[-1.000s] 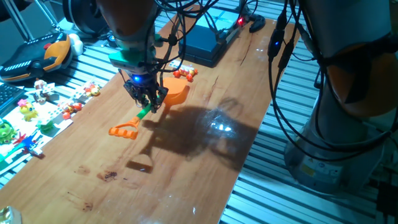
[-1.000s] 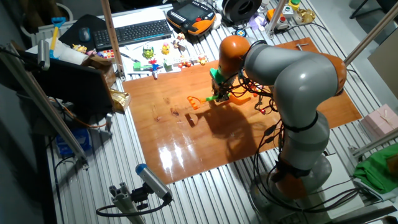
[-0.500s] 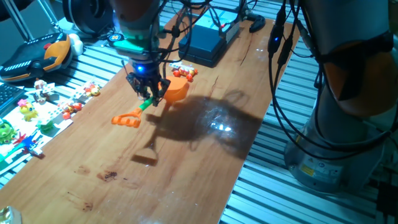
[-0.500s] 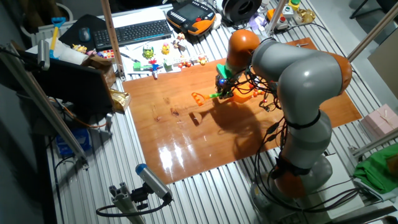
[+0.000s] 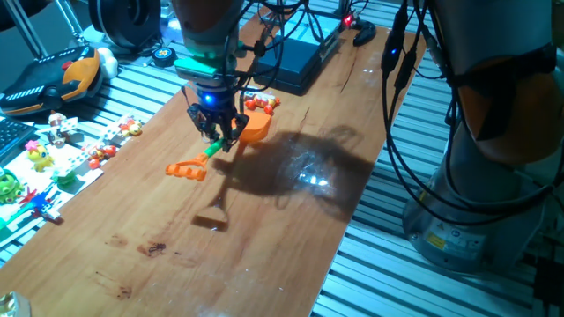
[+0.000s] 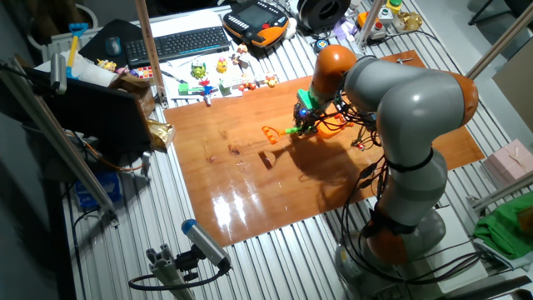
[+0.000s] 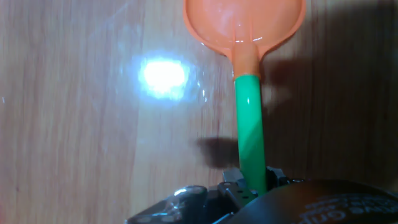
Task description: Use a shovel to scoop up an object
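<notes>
We can read no brand, label or writing anywhere; the small print on the devices around the desk is too blurred to make out. We see a wooden desk [image 5: 291, 229] resting on a ribbed metal table, with the arm reaching in over its far half. The gripper [image 5: 217, 134] points down there and its fingers are clamped on the green shaft of the shovel [image 5: 231, 141], roughly midway along it. The orange scoop blade points toward the far edge of the desk, while the orange loop end points toward the near left edge and is held up, well clear of the wood. We cannot tell whether the blade touches the surface. In the hand view the shaft [image 7: 250, 127] runs straight up from between the fingers to the round blade, which shows nothing inside it. The object [image 5: 263, 103], a tiny red-orange and white piece, lies just beyond the blade, close to the desk's far edge and beside a flat dark box [image 5: 289, 60]. The near half of the desk is open wood, and so is its right side. Off the left edge, small toy figures [image 5: 40, 157] line the metal table; in the other fixed view a keyboard [image 6: 185, 42] lies behind them.
</notes>
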Tool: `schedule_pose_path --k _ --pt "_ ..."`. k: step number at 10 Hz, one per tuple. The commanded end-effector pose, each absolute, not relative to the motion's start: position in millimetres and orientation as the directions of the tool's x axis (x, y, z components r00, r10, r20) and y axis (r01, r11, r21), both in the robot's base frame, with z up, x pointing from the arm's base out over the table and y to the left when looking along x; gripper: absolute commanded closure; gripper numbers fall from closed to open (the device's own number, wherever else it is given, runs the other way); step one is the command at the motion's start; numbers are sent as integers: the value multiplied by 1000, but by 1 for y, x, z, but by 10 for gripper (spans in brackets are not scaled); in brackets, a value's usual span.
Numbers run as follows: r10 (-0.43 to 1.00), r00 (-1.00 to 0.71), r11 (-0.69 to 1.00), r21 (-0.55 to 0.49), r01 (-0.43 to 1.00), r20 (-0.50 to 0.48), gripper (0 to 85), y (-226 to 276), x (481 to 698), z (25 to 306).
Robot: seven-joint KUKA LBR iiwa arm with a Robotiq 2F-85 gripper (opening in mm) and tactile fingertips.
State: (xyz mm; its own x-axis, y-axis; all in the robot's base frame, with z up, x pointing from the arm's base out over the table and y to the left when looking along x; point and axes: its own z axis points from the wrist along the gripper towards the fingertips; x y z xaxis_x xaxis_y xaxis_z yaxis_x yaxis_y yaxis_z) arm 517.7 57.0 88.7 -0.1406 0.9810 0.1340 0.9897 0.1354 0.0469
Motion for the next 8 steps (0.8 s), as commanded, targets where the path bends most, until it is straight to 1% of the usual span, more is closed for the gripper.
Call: schedule_pose_path --k 1,5,8 --pt "980 -146 140 51 989 135 843 53 516 87" --pt "972 -170 162 64 985 159 843 30 511 79" --pt "969 -178 170 59 984 172 843 17 513 83"
